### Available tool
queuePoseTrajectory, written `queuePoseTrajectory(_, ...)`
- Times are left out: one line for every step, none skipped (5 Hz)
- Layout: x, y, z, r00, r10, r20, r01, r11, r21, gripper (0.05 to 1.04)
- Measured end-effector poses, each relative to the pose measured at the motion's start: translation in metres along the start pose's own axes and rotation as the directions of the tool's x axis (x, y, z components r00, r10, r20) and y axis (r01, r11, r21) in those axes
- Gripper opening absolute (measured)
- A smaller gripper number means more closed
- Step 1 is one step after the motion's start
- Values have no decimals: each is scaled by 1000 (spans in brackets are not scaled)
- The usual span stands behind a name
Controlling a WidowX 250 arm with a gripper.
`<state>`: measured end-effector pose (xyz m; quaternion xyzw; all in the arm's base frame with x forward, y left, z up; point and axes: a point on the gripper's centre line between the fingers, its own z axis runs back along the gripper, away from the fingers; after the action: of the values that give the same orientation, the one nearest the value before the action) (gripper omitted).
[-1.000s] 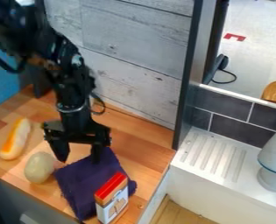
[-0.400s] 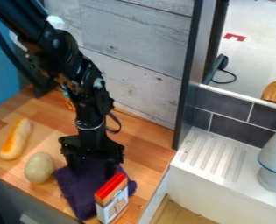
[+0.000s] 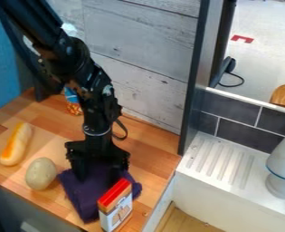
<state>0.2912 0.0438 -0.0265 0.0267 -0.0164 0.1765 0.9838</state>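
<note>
Purple cloth (image 3: 87, 201) lay on the wooden counter (image 3: 154, 156), under the gripper (image 3: 98, 174). The gripper had moved down and right onto the cloth's upper part since the first frame, just a little since the second. The cloth's lower edge had shifted slightly, so contact looked likely; a firm hold was unconfirmed. Couldn't tell how far open the gripper was, or whether it had hold of any cloth. Red-topped box (image 3: 116, 206) stood unmoved at the cloth's near right edge, print on its front. Potato-like item (image 3: 41, 173) sat just left of the cloth, bread-like roll (image 3: 16, 144) beyond. Orange-and-blue item (image 3: 73, 105) was behind the arm, more exposed now.
</note>
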Motion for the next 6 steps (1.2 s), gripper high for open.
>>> queuePoseTrajectory(14, -1, 0, 1000, 4, 5, -4, 1000, 3, 1001)
queuePoseTrajectory(30, 7, -1, 999, 41, 12, -41, 999, 4, 1001)
queuePoseTrajectory(53, 31, -1, 995, 102, 10, -102, 995, 10, 1001)
queuePoseTrajectory(73, 56, -2, 986, 169, 12, -169, 986, 9, 1001)
queuePoseTrajectory(89, 73, -3, 976, 215, 15, -215, 977, 2, 1001)
queuePoseTrajectory(93, 74, -2, 974, 224, 24, -224, 975, 3, 1001)
